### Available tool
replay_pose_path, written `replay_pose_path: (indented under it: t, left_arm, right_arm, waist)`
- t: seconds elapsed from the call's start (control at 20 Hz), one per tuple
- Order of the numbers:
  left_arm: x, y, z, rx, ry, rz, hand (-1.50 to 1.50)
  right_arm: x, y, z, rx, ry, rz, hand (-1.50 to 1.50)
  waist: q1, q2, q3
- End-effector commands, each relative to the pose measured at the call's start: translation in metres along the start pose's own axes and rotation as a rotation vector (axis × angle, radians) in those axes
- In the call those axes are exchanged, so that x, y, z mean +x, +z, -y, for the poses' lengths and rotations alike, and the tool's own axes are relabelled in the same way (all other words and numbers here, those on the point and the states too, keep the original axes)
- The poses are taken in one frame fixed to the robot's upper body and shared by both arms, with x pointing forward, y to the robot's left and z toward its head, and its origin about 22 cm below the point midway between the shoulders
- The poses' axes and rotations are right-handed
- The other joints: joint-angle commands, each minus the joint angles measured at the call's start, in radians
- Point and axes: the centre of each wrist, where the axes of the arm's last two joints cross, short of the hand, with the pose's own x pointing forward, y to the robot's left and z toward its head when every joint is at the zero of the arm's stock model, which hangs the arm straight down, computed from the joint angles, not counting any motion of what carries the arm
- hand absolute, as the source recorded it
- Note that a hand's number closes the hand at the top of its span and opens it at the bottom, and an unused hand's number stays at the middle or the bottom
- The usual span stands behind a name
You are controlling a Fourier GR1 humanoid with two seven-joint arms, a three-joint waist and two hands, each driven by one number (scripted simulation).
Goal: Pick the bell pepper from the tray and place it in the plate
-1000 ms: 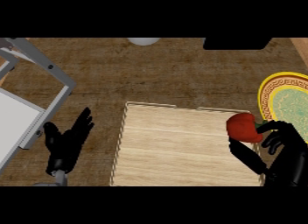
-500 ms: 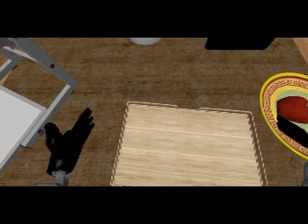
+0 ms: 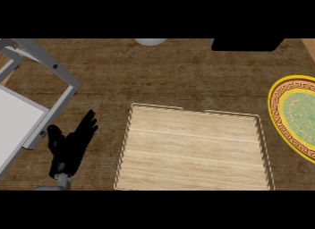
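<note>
wooden tray (image 3: 193, 152) bare; left hand (image 3: 69, 145) open beside; plate (image 3: 299, 117) right.

One tray (image 3: 193, 150), one plate (image 3: 299, 118), one hand (image 3: 69, 145), one grey frame (image 3: 51, 82), on one counter (image 3: 160, 76).

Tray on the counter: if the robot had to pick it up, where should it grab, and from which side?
Probably by the tray's thin raised rim on its left edge, coming in from the left, where the open left hand rests beside it. The tray lies flat on the counter and looks too wide to span, so the fingers would pinch the rim.
</note>
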Motion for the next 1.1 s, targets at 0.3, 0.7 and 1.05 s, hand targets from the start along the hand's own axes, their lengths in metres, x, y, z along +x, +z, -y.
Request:
replay_pose_path:
  t: [0.3, 0.7, 1.05]
  left_arm:
    - [-0.004, -0.003, 0.017, -0.041, -0.020, 0.014, 0.00]
    - [0.005, -0.001, 0.010, -0.019, -0.016, 0.012, 0.00]
    - [-0.001, -0.005, 0.004, -0.005, 0.020, -0.013, 0.00]
  right_arm:
    - [-0.054, -0.024, -0.005, 0.320, 0.203, -0.231, -1.50]
    - [-0.057, -0.029, -0.011, 0.311, -0.110, -0.119, -1.50]
    - [-0.074, -0.035, 0.007, 0.150, -0.335, -0.172, -1.50]
  waist:
    - [0.039, 0.013, 0.001]
    - [0.032, 0.012, 0.005]
    - [0.010, 0.007, 0.002]
